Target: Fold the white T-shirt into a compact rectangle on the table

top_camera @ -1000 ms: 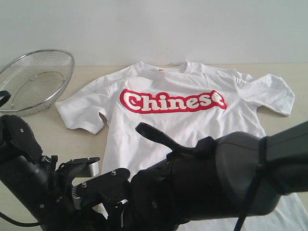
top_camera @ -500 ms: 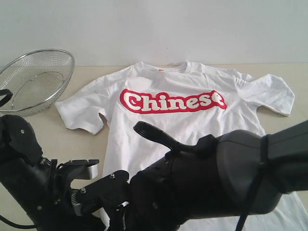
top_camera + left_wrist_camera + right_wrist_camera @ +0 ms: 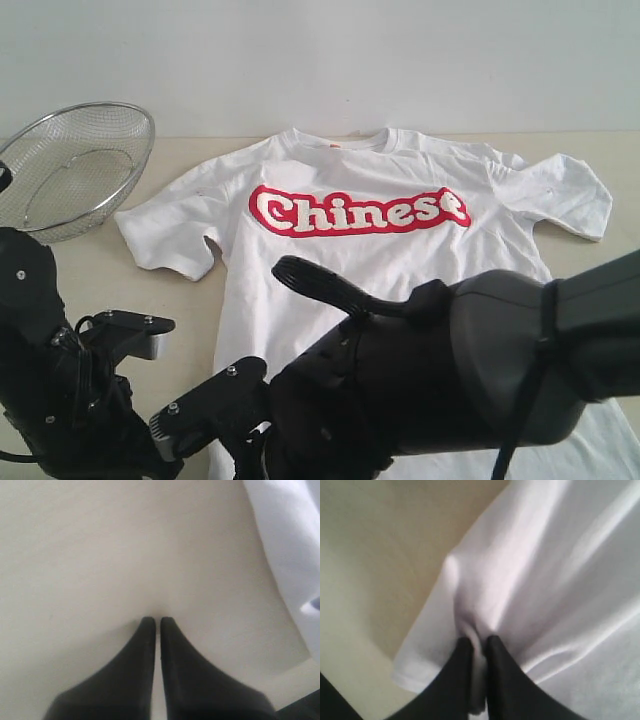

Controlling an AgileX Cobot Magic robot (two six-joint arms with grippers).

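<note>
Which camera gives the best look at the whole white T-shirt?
The exterior view: the white T-shirt lies spread, lettering readable. The right wrist view shows only a fold pinched in the right pincer; the left wrist view, just an edge.

The white T-shirt [image 3: 340, 255] lay spread, face up

I saw it on the pale beige table [image 3: 150, 285], collar at the far side, sleeves out, red-outlined "Chinese" across the chest; by one side edge the cloth was gathered into a raised ridge
</note>
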